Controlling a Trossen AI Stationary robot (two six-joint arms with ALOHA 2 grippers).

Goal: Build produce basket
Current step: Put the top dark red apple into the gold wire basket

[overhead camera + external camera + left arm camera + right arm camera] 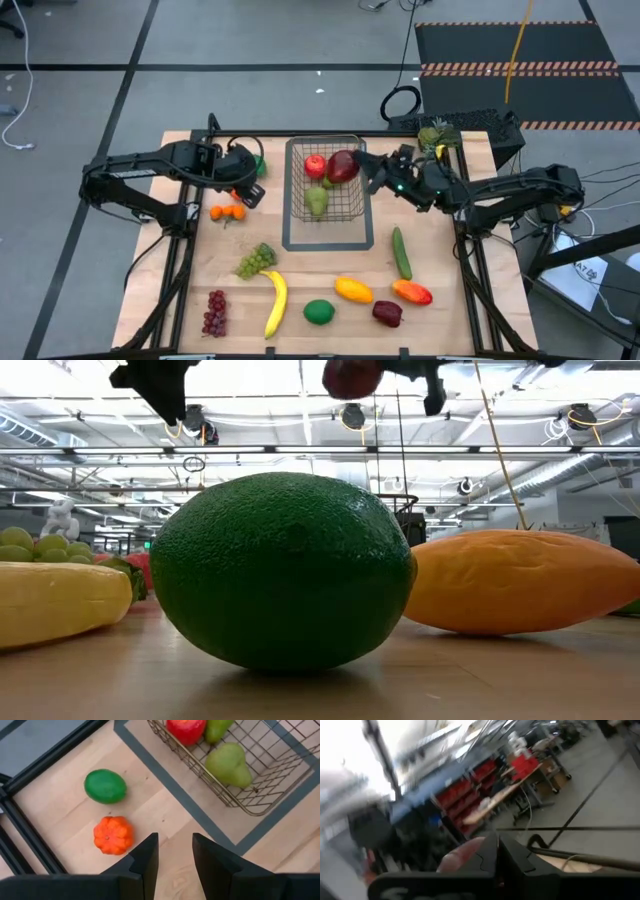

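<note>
Right arm holds a dark red apple over the wire basket.

The right gripper (366, 168), its fingers closed on the dark red apple (343, 166), hangs above the basket (328, 214), which contains a red apple (315, 165) and a green pear (317, 201). Left of the basket, the left gripper (175, 851) hovers with fingers slightly apart and empty, near the small oranges (227, 211). The remaining produce, including a banana (275, 303) and lime (319, 312), lies on the tabletop (450, 300) in front of the basket.
</note>
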